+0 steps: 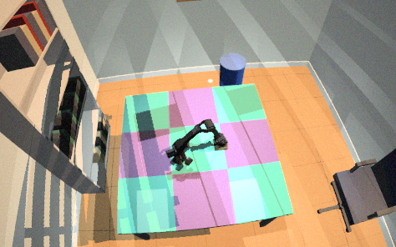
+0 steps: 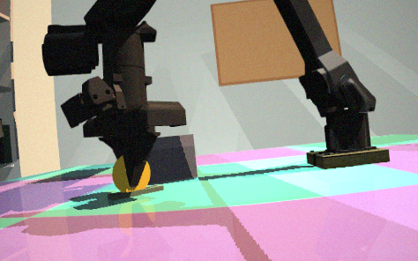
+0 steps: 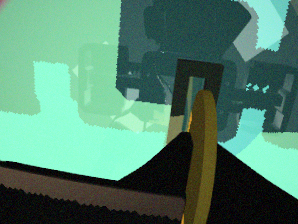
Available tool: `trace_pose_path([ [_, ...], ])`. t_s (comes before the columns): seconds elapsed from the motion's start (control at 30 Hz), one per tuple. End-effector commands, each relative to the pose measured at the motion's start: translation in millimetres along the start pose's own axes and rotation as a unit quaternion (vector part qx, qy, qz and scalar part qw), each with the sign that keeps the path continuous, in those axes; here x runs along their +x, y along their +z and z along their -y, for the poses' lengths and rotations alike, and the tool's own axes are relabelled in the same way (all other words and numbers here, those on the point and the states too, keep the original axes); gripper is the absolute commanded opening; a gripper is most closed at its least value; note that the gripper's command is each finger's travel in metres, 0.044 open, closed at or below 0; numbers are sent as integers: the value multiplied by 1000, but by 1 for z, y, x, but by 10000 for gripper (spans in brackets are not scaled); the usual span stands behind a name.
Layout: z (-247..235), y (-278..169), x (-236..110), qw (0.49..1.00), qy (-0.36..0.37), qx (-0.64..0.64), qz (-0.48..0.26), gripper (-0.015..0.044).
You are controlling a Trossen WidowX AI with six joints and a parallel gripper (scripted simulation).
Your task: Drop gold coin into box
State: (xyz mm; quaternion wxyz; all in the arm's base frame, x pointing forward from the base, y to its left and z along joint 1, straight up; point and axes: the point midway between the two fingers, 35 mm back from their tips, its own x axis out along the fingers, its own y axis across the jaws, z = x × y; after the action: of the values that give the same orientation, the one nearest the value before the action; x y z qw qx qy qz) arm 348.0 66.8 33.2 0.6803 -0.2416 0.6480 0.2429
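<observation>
- Exterior view: my gripper (image 2: 131, 182) is clamped on the coin (image 2: 130, 176), which stands on edge in its holder (image 2: 146, 190).
- Step: grasp made; lift pending.
- Next, I judge: raise it straight, then carry it to the grey box (image 2: 173, 156) just behind.

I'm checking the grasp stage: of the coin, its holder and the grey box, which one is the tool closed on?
The gold coin: the tool pinches its faces, while holder and box stay untouched.
</observation>
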Motion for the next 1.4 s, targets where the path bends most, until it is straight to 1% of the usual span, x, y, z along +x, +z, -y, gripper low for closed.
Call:
trace_pose_path([
  [0.0,1,3,-6,1000,-1,-5,10,0],
  [1.13,-1,-1,-90,1000,1,4,-9,0],
  [1.3,-1,-1,-94,1000,1,7,-10,0],
  [1.37,0,-2,-94,999,0,30,-10,0],
])
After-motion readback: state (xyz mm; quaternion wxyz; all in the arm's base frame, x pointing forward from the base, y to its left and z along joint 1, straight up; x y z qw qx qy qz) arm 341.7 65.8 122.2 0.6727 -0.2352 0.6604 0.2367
